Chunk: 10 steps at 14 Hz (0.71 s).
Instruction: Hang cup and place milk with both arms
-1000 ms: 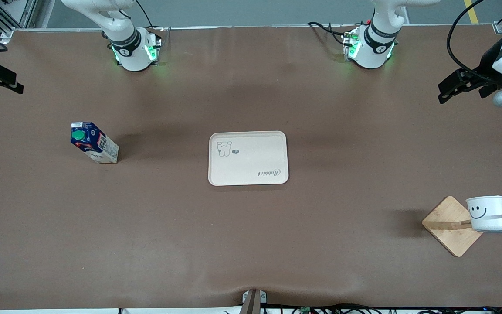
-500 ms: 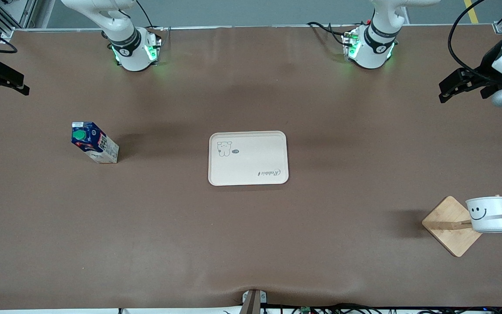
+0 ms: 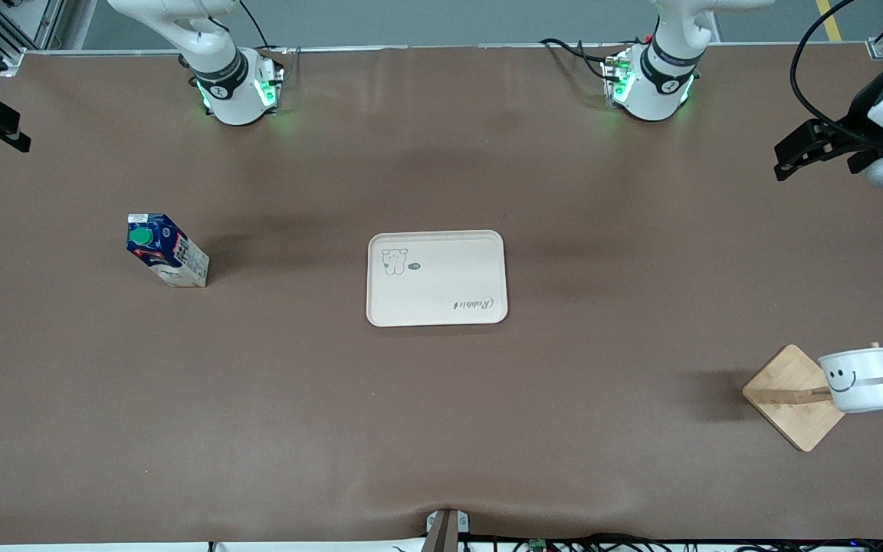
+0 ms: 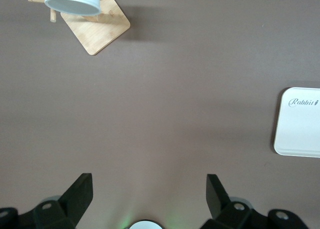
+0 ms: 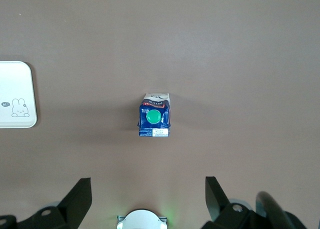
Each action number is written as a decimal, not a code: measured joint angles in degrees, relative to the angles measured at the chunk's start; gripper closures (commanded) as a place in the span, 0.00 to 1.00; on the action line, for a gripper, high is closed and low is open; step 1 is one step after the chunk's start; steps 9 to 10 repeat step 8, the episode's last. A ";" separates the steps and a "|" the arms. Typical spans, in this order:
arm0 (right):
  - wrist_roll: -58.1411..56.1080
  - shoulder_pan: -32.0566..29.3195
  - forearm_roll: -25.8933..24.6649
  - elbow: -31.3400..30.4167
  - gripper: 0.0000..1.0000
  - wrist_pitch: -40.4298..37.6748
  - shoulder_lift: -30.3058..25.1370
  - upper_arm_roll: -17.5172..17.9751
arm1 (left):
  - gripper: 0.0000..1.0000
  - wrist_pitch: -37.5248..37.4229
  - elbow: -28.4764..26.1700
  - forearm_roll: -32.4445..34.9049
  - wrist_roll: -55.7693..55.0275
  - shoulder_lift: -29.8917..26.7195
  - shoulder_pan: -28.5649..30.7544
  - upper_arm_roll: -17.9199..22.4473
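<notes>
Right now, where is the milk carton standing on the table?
In the front view the milk carton stands upright on the brown table, toward the right arm's end, beside the cream tray with bare table between them.

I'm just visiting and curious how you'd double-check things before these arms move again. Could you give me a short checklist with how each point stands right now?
1. Cup hung on the wooden rack: ok, its handle is over a peg, off the table.
2. Milk upright on the table: ok.
3. Milk on the tray: not ok; it stands apart, toward the right arm's end.
4. Right gripper open, holding nothing: ok; the milk shows below it between its fingers.
5. Left gripper open, holding nothing: ok; it is over bare table, away from the cup.
6. Space on the tray for the milk: ok, nothing lies on it.
</notes>
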 measured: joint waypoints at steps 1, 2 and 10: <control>0.00 0.03 0.00 0.19 0.00 -0.02 0.00 0.10 | 0.00 0.05 0.04 0.00 0.00 0.00 -0.02 0.00; 0.00 0.08 0.04 0.20 0.00 -0.02 0.01 0.21 | 0.00 0.06 0.13 0.00 0.00 0.01 -0.03 0.00; 0.00 0.09 2.55 0.91 0.00 0.00 0.03 0.26 | 0.00 0.06 0.32 0.00 0.00 0.28 -0.14 -0.02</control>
